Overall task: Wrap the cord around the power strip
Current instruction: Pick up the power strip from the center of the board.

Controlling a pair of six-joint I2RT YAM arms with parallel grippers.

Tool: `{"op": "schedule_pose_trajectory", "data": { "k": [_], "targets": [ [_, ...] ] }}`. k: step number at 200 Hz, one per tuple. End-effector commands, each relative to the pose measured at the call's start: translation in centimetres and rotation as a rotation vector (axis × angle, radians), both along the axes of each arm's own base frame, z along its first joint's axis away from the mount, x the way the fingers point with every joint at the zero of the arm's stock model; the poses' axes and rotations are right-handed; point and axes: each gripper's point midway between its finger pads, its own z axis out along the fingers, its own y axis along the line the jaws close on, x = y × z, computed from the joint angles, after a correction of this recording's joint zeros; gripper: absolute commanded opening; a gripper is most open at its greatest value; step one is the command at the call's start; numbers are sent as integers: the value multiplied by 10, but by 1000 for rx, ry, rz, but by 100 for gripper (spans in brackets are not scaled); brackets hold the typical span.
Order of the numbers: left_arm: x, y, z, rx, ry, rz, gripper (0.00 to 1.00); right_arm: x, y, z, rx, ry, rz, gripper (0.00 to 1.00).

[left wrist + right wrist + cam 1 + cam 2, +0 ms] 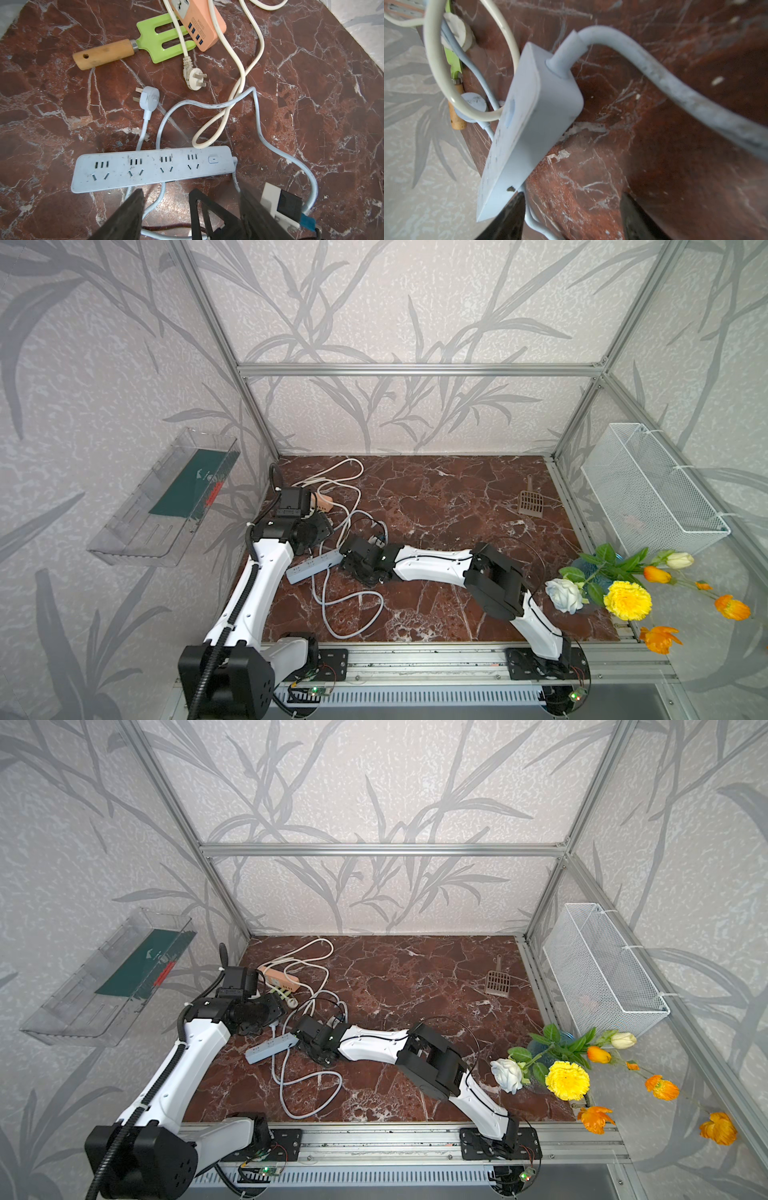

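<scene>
Marbled tabletop [311, 83]: power strip [152, 168] is laid flat near the left arm, cord [675, 91] loose. Left gripper [191, 193] and right gripper [572, 199] are seen parted, empty. Cord is judged limp; to be gripped near its strip end.

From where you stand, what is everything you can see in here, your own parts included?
Pale blue four-socket plastic power strip: one, pale blue, flat on red-brown marble tabletop, left of centre.
Pale blue cord: one, pale blue, loose loops on marble, unwrapped.
Peach plastic power strip: one, peach, back left.
Cream cord: one, cream, crossing blue cord.
Green garden fork, wooden handle: one, green, beside peach strip.
Brown slotted scoop: one, brown, back right.
White wire-mesh basket: one, white, right wall.
Clear plastic tray: one, clear, left wall.
Artificial flowers: several, white, yellow, orange, front right.
Left gripper: one, black, open, near blue strip.
Right gripper: one, black, open, at strip's switch end.
</scene>
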Motion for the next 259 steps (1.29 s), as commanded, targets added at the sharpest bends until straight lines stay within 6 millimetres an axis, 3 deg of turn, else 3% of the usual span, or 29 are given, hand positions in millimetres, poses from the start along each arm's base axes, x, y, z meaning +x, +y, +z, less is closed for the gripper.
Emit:
{"op": "schedule_pose_trajectory", "data": {
  "k": [1, 39, 73, 117, 139, 164, 176, 192, 217, 239, 259],
  "targets": [
    [7, -4, 12, -21, -35, -22, 71, 17, 4, 8, 17, -42, -75, 71],
    [6, -6, 19, -35, -49, -26, 71, 50, 8, 2, 26, -78, -137, 70],
    [5, -7, 31, -33, -61, -33, 71, 68, 7, -6, 10, -91, -175, 63],
    [7, -15, 44, -75, -96, -56, 70, 73, 4, -15, 2, -117, -220, 49],
    [8, -25, 50, -130, -120, -79, 69, 75, 5, -23, 24, -127, -241, 47],
    [7, -31, 58, -158, -137, -100, 68, 81, 9, -20, 37, -172, -233, 39],
    [7, -31, 60, -155, -143, -101, 68, 84, 7, -21, 29, -196, -238, 41],
    [6, -31, 60, -161, -143, -104, 67, 86, 5, -30, 33, -183, -256, 54],
    [7, -35, 59, -179, -139, -109, 66, 85, 6, -43, 43, -150, -280, 55],
    [6, -34, 58, -172, -138, -110, 66, 88, 6, -46, 40, -144, -301, 47],
    [5, -30, 62, -146, -146, -112, 65, 94, 7, -32, 60, -186, -296, 35]
  ]
}}
